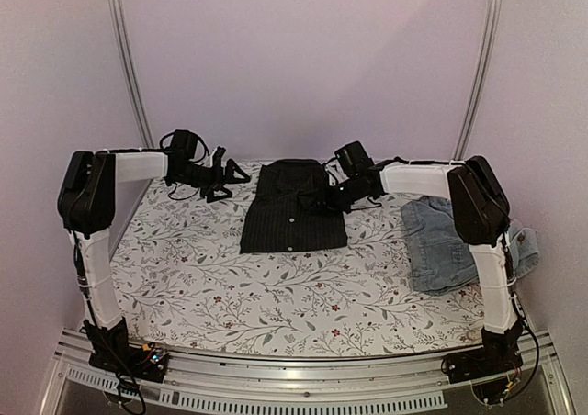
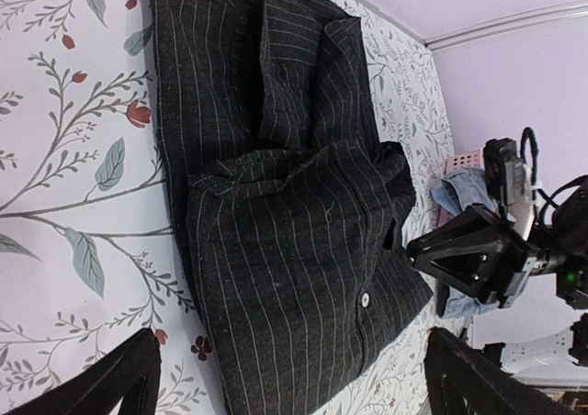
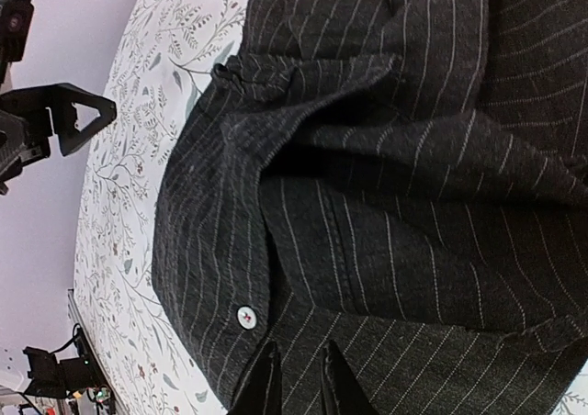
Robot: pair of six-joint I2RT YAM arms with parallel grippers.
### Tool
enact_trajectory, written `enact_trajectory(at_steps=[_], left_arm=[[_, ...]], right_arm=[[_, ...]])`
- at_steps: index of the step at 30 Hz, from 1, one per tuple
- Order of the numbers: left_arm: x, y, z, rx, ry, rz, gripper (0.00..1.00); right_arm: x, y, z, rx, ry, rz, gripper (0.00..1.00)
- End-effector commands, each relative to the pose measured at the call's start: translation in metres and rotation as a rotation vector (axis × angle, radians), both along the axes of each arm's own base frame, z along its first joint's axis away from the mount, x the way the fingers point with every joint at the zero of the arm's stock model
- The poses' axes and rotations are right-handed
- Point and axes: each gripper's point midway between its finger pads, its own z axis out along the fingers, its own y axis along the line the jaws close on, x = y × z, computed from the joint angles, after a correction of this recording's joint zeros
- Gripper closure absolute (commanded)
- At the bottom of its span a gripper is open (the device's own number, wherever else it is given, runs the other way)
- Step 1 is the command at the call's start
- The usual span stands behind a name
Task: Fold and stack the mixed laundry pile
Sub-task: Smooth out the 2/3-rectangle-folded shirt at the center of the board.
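The black pinstriped shirt [image 1: 294,208] lies loosely spread and rumpled at the back middle of the table, buttons up. It fills the left wrist view [image 2: 294,204] and the right wrist view [image 3: 386,204]. My right gripper [image 1: 333,196] is at the shirt's right edge. Its fingers [image 3: 301,374] are almost together, with pinstriped cloth in the narrow gap. My left gripper [image 1: 220,181] hovers to the left of the shirt, clear of it. Its jaws [image 2: 294,378] are wide open and empty. Faded denim [image 1: 441,241] lies in a heap at the right, under the right arm.
A floral cloth [image 1: 276,296] covers the table. A pink slatted basket [image 2: 464,162] shows beyond the denim [image 2: 459,190] at the table's right edge. Walls close in the back and both sides. The metal rail [image 1: 294,374] with both arm bases runs along the front.
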Motion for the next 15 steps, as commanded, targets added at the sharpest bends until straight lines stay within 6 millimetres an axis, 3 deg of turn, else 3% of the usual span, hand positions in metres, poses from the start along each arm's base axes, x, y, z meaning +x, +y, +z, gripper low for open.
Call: enact_trajectory(at_steps=[1,4,6,11,15], left_arm=[[0.006,0.001,0.024,-0.001,-0.067,-0.003,0.0],[0.007,0.0,0.023,-0.001,-0.064,-0.005,0.0],[0.007,0.0,0.022,-0.003,-0.061,-0.006,0.0],[0.009,-0.001,0.019,-0.006,-0.056,-0.009,0.0],[0.012,-0.001,0.019,-0.005,-0.057,-0.01,0.0]], right_arm=[[-0.022,-0.004,0.005,0.029,0.017,0.022,0.87],[-0.037,-0.009,-0.005,-0.018,0.037,0.033,0.87],[-0.037,-0.016,-0.02,-0.062,0.05,0.013,0.86],[-0.005,-0.012,-0.035,-0.104,0.007,-0.038,0.83],[0.021,-0.004,-0.036,-0.089,-0.028,-0.061,0.8]])
